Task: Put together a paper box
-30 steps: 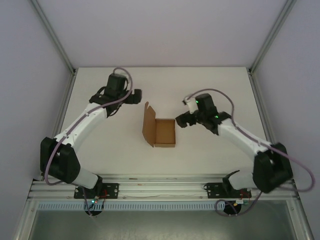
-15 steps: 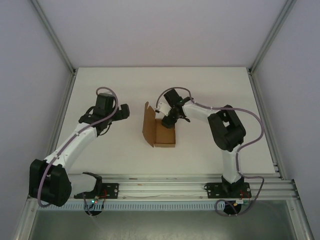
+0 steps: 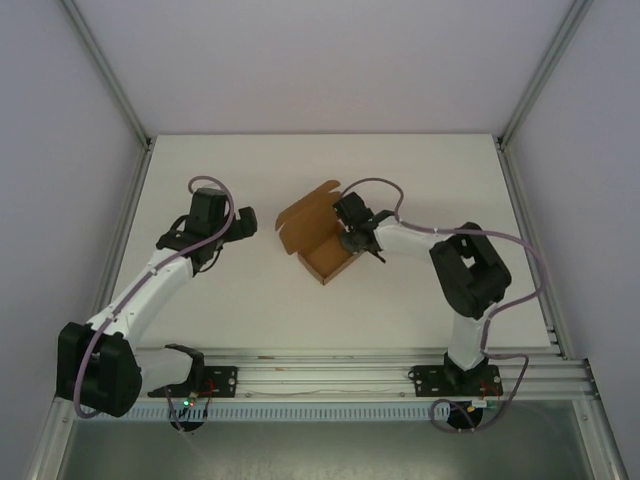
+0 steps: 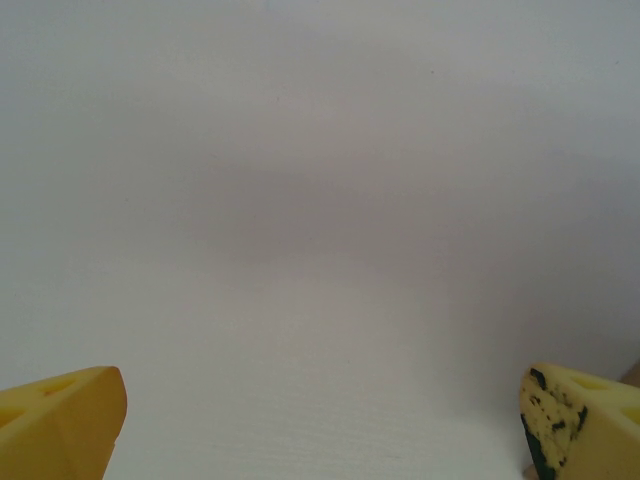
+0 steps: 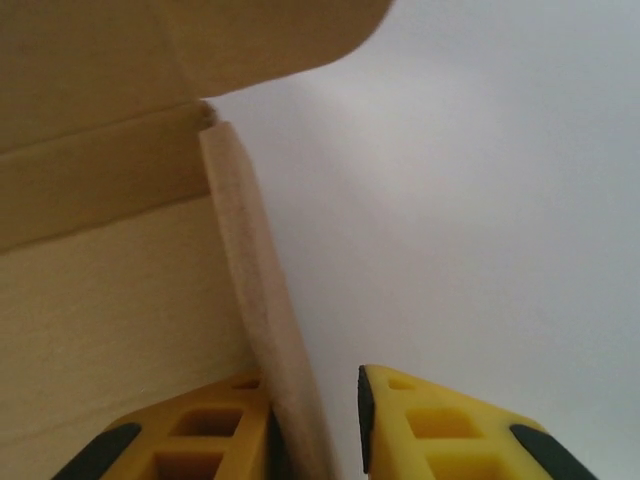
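Since half a second ago the paper box (image 3: 327, 256) has swung from square with the table (image 3: 420, 170) edge to a diagonal, its lid flap raised on the far-left side. It sits at mid-table between the two arms. At its right wall the right gripper (image 3: 352, 239) grasps it: in the right wrist view one yellow finger lies inside the wall (image 5: 262, 300), the other (image 5: 440, 430) outside. Well apart to the left, the left gripper (image 3: 245, 223) hovers with its fingers (image 4: 60, 425) spread wide, released, over bare table
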